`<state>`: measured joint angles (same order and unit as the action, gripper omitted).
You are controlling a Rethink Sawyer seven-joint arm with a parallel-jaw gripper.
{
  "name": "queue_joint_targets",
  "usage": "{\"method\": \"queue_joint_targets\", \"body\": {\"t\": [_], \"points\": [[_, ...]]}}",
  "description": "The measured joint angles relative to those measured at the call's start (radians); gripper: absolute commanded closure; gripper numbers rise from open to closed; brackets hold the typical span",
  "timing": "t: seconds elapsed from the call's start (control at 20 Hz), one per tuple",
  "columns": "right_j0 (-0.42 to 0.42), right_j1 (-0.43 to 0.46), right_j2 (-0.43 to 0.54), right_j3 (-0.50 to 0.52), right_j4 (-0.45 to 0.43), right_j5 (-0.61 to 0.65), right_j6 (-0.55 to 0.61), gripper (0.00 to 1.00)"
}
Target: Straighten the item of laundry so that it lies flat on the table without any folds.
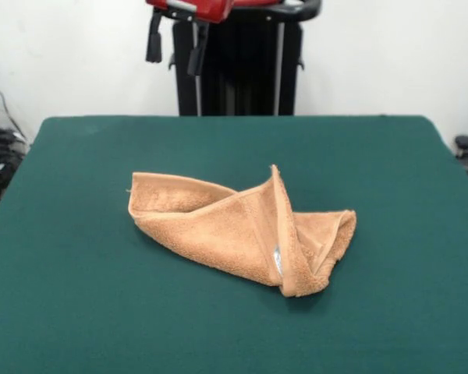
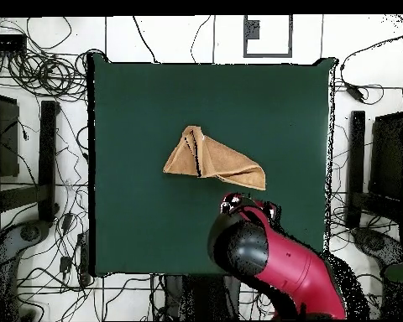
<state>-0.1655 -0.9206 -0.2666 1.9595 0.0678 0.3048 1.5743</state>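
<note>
The orange-tan towel (image 1: pixel 234 230) lies crumpled near the middle of the green table (image 1: pixel 70 304). It is folded over itself into a rough triangle, with one corner raised in a ridge and a small white tag (image 1: pixel 278 261) showing at its near right side. In the overhead view the towel (image 2: pixel 211 159) is a folded wedge on the table (image 2: pixel 138 218). My gripper (image 1: pixel 175 43) hangs high above the table's far edge, well clear of the towel, with its two black fingers (image 1: pixel 154 35) apart and nothing between them. In the overhead view the red arm (image 2: pixel 268 256) partly hides the gripper.
The black pedestal (image 1: pixel 242 70) stands behind the table's far edge. Loose cables (image 2: pixel 45 75) and black equipment (image 2: pixel 47 159) lie on the floor around the table. A dark stand (image 2: pixel 356 168) is beside the other edge.
</note>
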Motion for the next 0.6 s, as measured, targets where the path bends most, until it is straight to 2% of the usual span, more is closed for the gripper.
{"method": "queue_joint_targets", "body": {"t": [0.6], "points": [[0.098, 0.129, -0.128, -0.161, 0.113, -0.031, 0.009, 0.00]]}}
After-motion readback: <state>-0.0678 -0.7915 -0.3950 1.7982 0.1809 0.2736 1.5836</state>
